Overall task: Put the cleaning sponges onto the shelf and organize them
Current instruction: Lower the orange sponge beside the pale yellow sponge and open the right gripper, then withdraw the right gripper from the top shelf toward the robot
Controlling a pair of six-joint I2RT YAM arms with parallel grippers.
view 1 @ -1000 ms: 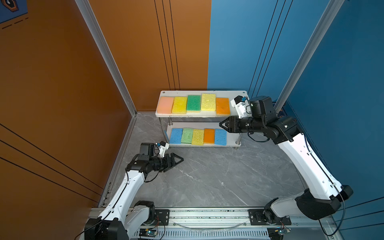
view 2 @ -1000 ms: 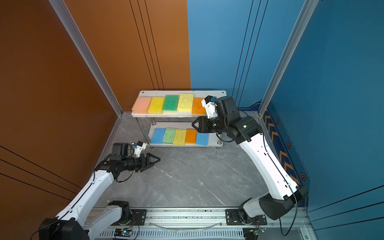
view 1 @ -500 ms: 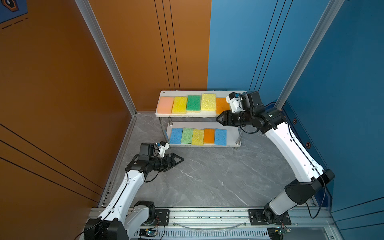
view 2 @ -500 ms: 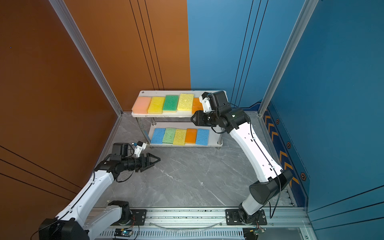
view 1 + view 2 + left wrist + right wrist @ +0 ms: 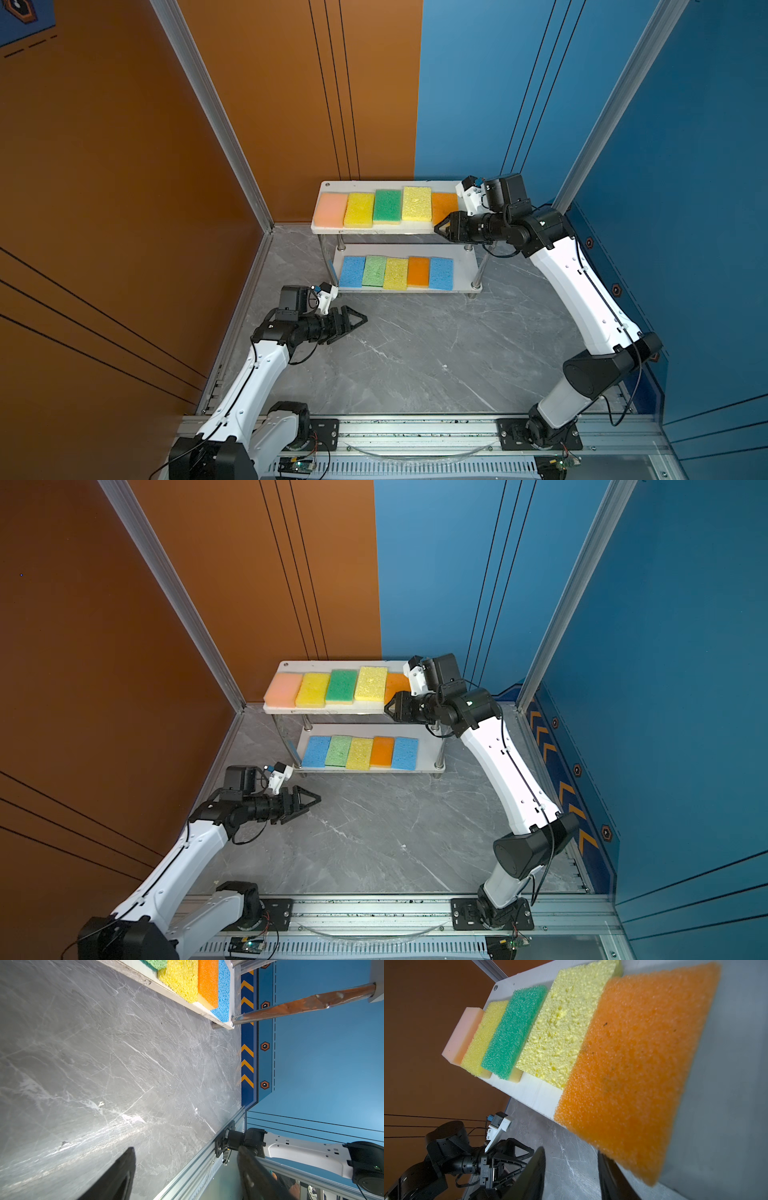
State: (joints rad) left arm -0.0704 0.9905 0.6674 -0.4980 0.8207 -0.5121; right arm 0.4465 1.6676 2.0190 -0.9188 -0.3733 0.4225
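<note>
Right claw [image 5: 438,227] was half-spread and gripping nothing, tips at the orange sponge [image 5: 633,1076]. Its near end sat at the front edge of the shelf [image 5: 365,185] top board, maybe overhanging. Left claw [image 5: 361,319] was spread, empty, above the bench [image 5: 415,353]. All ten sponges [image 5: 395,272] were shelved, five per tier. Risk: a skewed push could have dropped the orange one. No readable writing.

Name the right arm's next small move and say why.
Probably nudge the orange sponge further back onto the shelf. In the right wrist view the sponge's near end overhangs the shelf's upper front edge. The right gripper sits just in front of it, jaws apart with nothing between them.
</note>
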